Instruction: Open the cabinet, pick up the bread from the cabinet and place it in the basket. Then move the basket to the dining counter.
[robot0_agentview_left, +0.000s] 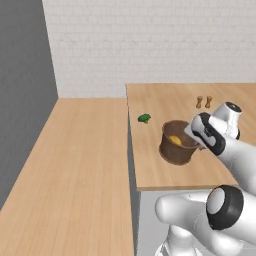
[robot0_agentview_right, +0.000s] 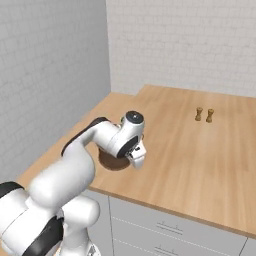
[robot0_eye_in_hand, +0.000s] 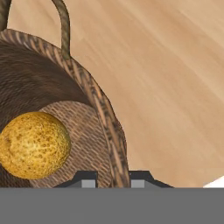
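Note:
The dark brown woven basket (robot0_agentview_left: 174, 149) stands on the light-wood dining counter (robot0_agentview_left: 165, 100), near its front left corner. The round golden bread (robot0_eye_in_hand: 35, 144) lies on the basket's floor, and it shows as a yellow spot (robot0_agentview_left: 175, 140) in the left base view. My gripper (robot0_eye_in_hand: 113, 183) is shut on the basket's rolled rim (robot0_eye_in_hand: 100, 105), with one fingertip inside the wall and one outside. In the right base view my arm covers most of the basket (robot0_agentview_right: 112, 162), and the gripper (robot0_agentview_right: 136, 161) points down at its right edge.
Two small wooden shakers (robot0_agentview_left: 204, 102) stand farther back on the counter, also seen in the right base view (robot0_agentview_right: 204, 114). A small green item (robot0_agentview_left: 144, 118) lies left of the basket near the counter's left edge. The basket's thin handle (robot0_eye_in_hand: 63, 26) is a small loop at the side of its rim. White drawers (robot0_agentview_right: 165, 230) sit below the counter.

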